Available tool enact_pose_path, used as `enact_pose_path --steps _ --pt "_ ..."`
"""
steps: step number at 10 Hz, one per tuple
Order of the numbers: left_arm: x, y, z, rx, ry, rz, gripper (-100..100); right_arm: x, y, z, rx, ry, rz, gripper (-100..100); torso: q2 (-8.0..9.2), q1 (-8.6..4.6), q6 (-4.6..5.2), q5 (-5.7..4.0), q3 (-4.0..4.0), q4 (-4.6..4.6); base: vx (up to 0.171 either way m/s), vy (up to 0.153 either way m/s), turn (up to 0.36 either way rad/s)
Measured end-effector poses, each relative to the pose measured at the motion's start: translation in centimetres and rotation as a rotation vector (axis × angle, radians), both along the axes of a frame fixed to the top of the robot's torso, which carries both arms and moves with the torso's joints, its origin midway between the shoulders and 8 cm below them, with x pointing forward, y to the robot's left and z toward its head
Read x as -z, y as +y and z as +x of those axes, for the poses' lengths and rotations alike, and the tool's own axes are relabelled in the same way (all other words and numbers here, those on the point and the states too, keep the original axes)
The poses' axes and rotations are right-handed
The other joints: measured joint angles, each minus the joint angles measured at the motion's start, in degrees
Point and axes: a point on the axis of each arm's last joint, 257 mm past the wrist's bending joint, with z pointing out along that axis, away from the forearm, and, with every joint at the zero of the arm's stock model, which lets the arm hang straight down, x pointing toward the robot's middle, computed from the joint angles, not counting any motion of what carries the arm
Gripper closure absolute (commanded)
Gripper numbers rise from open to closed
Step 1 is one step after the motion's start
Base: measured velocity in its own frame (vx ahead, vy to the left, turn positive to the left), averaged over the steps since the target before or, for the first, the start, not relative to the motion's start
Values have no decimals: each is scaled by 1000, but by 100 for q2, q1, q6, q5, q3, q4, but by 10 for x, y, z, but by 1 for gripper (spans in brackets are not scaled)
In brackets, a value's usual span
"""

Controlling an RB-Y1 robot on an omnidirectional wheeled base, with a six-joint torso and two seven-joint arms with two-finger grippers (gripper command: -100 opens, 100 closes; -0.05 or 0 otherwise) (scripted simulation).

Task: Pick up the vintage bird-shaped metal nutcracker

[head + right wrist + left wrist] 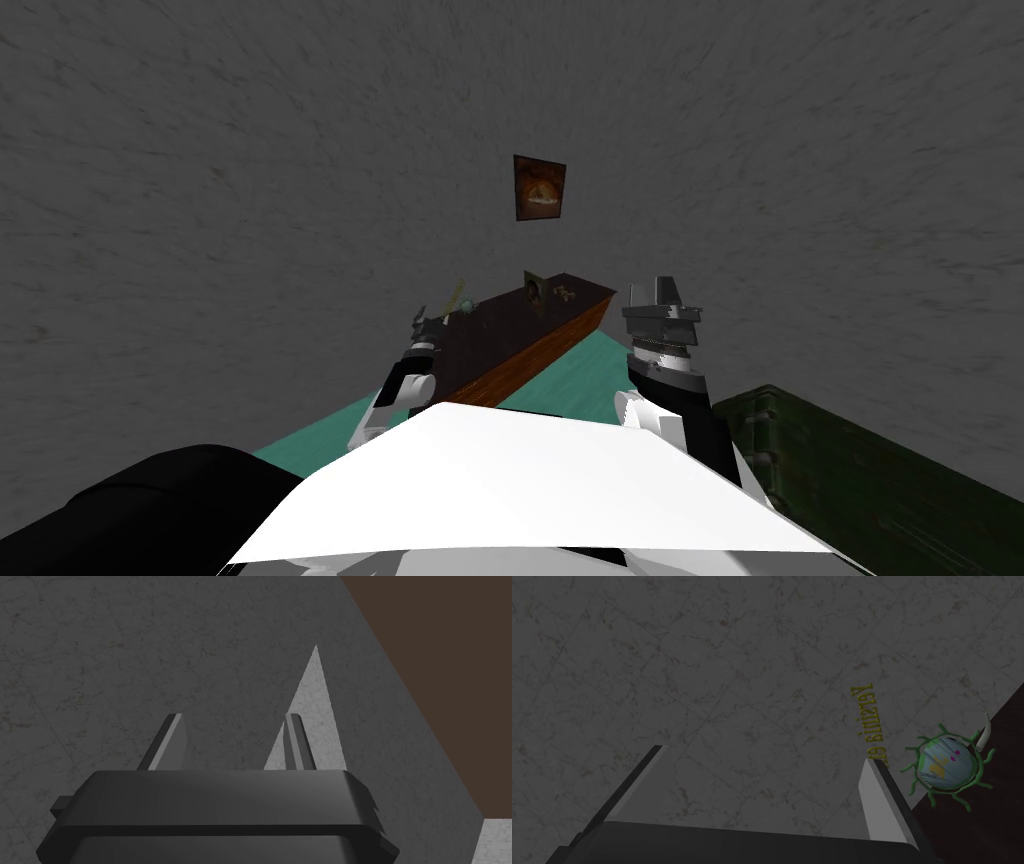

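Bench (545, 345): we saw a long piece with a dark top and a brown side, standing on a teal floor (570, 375) against the grey wall.
Nutcracker (568, 292): we took it for the small tan thing lying on the far part of the bench top, just beside a small upright frame (535, 288). It was too small for us to read its shape.
Left jaws: they stood wide apart with nothing between them, at the near end of the bench and well apart from the nutcracker.
Ornament (946, 765): this round thing with green tendrils rested on the dark top, just outside one finger (879, 801), with yellow lettering (869, 726) near it.
Right jaws: they were raised to the right of the bench, apart and holding nothing.
Wall: a dark orange picture (540, 188) hung above the bench.
Right of us: a dark green chest (850, 470).
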Motion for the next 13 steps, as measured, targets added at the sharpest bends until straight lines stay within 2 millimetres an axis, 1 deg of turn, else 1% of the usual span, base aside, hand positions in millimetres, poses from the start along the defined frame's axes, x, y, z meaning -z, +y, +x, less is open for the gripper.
enact_pose_path --steps 1,2,3,4,5,6,7,8,9,10,11,12,13 --pt "11 13 0 -9 20 -38 -100 0 0 0 0 0 0 0 2 -1 4 0 1 0 -23 -7 -149" --pt "16 18 0 -11 27 -75 -100 0 0 0 0 0 0 0 1 -1 -1 0 1 0 -9 -3 23" --pt "17 18 1 -9 27 -98 -100 0 0 0 0 0 0 0 -3 0 -2 0 -1 0 -16 -21 -325" --pt "26 27 -4 -19 44 -134 -100 0 0 0 0 0 0 0 -1 -5 4 -1 -1 0 -15 -9 -182" --pt "32 32 -1 -22 50 -171 -100 0 0 0 0 0 0 0 -3 -2 0 -1 -2 0 -10 -16 -360" --pt "45 43 -1 -36 71 -213 -100 0 0 0 0 0 0 0 -5 -3 5 0 -3 -1 -9 -5 -120" --pt "53 49 -2 -41 80 -250 -100 0 0 0 0 0 0 0 -4 0 -3 0 -2 -1 -4 -3 74" --pt "54 50 -2 -41 78 -274 -100 0 0 0 0 0 0 0 -6 1 -4 0 -3 -1 -2 -19 -299" --pt "66 60 -6 -56 95 -313 -100 0 0 0 0 0 0 0 -6 -3 3 0 -4 -1 -5 -10 -196" --pt "72 64 -6 -62 100 -350 -100 0 0 0 0 0 0 0 -7 -2 -1 0 -4 -1 -2 -3 20" --pt "74 66 -6 -63 100 -372 -100 0 0 0 0 0 0 0 -7 1 -4 0 -4 -1 0 -20 -271" --pt "85 76 -10 -80 115 -409 -100 0 0 0 0 0 0 0 -7 -3 2 -1 -4 -2 2 -10 -179" --pt "93 80 -11 -89 122 -447 -100 0 0 0 0 0 0 0 -8 -2 -2 0 -5 -2 2 -2 11"
